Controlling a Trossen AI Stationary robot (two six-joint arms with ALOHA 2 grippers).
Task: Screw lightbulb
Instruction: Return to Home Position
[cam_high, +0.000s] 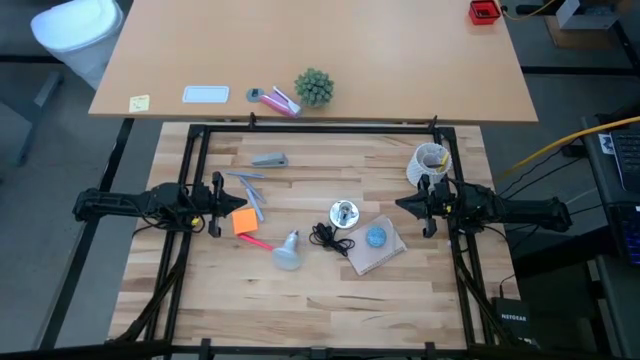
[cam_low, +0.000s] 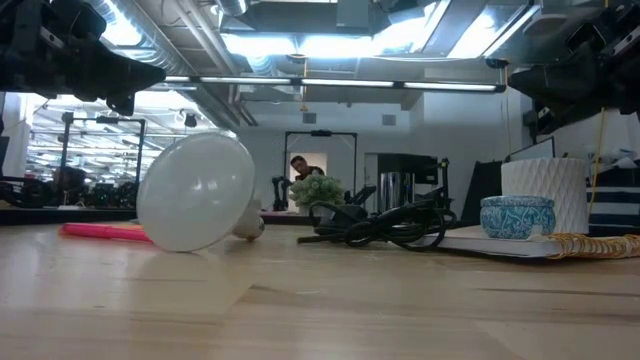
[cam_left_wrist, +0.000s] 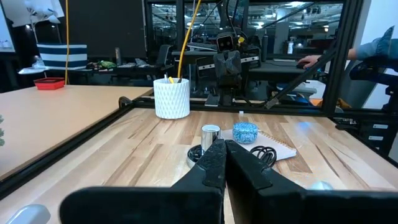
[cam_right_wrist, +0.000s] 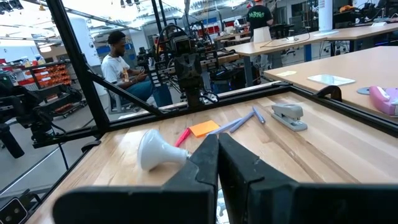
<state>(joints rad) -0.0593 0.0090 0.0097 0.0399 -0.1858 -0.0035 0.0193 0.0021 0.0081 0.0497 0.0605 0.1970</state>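
The lightbulb (cam_high: 288, 252) is a frosted white globe with a grey screw base. It lies on its side on the wooden table (cam_high: 300, 310), globe toward the near edge, and looms large in the low view (cam_low: 200, 190). The shiny metal socket (cam_high: 344, 213) stands upright right of it, its black cord (cam_high: 325, 237) coiled beside it. My left gripper (cam_high: 238, 207) hovers shut at the table's left, pointing level at the middle (cam_left_wrist: 225, 149). My right gripper (cam_high: 400, 205) hovers shut at the right, facing it (cam_right_wrist: 217, 142). Neither touches anything.
A blue round blob (cam_high: 376, 237) sits on a spiral notebook (cam_high: 385, 258) near the socket. A white cup (cam_high: 431, 162) stands far right. An orange note (cam_high: 243, 221), pink marker (cam_high: 255, 241), pens (cam_high: 250, 190) and stapler (cam_high: 268, 159) lie at the left. A black frame (cam_high: 320, 128) rings the table.
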